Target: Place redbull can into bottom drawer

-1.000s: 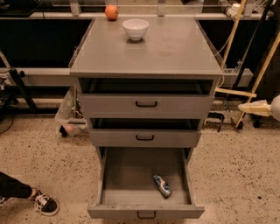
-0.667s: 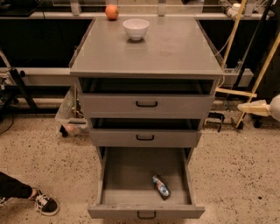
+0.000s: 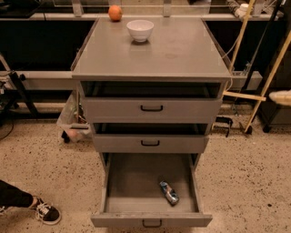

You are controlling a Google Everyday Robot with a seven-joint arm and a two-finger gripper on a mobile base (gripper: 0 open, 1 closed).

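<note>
The redbull can (image 3: 168, 192) lies on its side on the floor of the bottom drawer (image 3: 132, 186), right of the middle and near the front. The bottom drawer is pulled fully out, with a black bar handle (image 3: 152, 223) on its front. The gripper is partly in view at the right edge of the camera view.
Two shallower drawers (image 3: 151, 108) above are slightly open. A white bowl (image 3: 140, 30) and an orange (image 3: 115, 12) sit on the cabinet top (image 3: 182, 50). A person's shoe (image 3: 45, 212) is at the lower left on the speckled floor. Wooden sticks (image 3: 268, 82) lean at the right.
The can is in about the same place inside the bottom drawer. The gripper has moved up and to the right.
</note>
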